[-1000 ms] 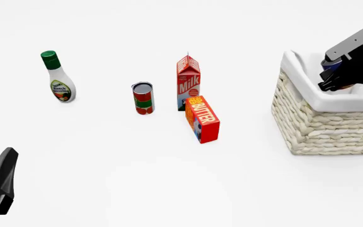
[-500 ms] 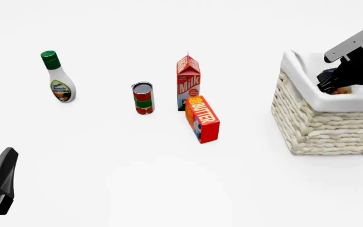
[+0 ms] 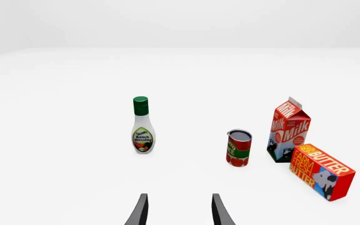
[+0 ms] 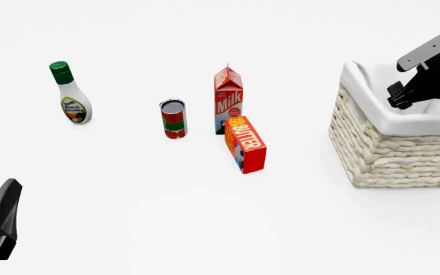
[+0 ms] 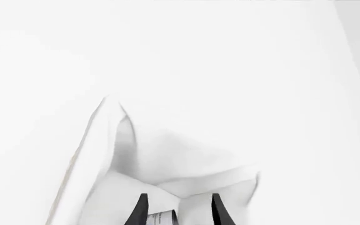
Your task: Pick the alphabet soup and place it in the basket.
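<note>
The right end effector (image 4: pixel 400 98) hung over the big cream wicker basket (image 4: pixel 392 154) at 3 o'clock on the table, fingers parted, gripping nothing. A sliver of can (image 5: pixel 161 219) between them was probably the alphabet soup, dropped inside. The left end effector (image 3: pixel 178 212) idled, open and empty.

Front view: taken from high on the arms' side, angled forward and down over the table; basket (image 4: pixel 392 149) seen at 3 o'clock.

Left wrist view: set low, faced level across the table. Ranch dressing bottle (image 3: pixel 142 126), red-and-green can (image 3: pixel 239 148), milk carton (image 3: pixel 288 131) and butter box (image 3: pixel 321 172) are shared with the front view.

Right wrist view: held close above the basket liner (image 5: pixel 136 178), faced down into it.
</note>
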Tool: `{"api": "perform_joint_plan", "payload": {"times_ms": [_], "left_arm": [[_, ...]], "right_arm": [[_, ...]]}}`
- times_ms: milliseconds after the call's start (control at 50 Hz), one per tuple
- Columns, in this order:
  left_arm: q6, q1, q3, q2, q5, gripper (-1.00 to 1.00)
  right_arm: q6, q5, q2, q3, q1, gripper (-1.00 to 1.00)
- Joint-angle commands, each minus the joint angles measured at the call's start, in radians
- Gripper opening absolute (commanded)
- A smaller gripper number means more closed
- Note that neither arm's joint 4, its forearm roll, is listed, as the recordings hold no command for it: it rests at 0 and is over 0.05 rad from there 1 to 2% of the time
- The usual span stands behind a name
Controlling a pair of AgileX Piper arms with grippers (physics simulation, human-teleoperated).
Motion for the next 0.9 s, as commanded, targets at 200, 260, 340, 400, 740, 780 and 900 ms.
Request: {"api": "perform_joint_plan", "payload": {"times_ms": [200,260,340,400,740,780,900], "left_arm": [[0.0,0.0,0.0,0.0,0.0,1.0],[0.0,0.0,0.0,0.0,0.0,1.0],[0.0,0.0,0.0,0.0,0.0,1.0],[0.0,0.0,0.0,0.0,0.0,1.0],[0.0,0.0,0.0,0.0,0.0,1.0],[0.0,0.0,0.0,0.0,0.0,1.0],[0.0,0.0,0.0,0.0,0.0,1.0]], "right_arm": [[0.01,0.033,-0.078,0.003,0.001,1.0],[0.005,0.035,-0.098,0.017,0.0,1.0],[0.011,0.048,-0.142,0.025,0.002,1.0],[0.009,0.056,-0.177,0.04,0.001,1.0],[0.09,0.213,-0.531,0.027,0.017,1.0],[0.093,0.226,-0.58,0.028,0.016,1.0],[0.18,0.29,-0.736,0.001,0.03,1.0]]}}
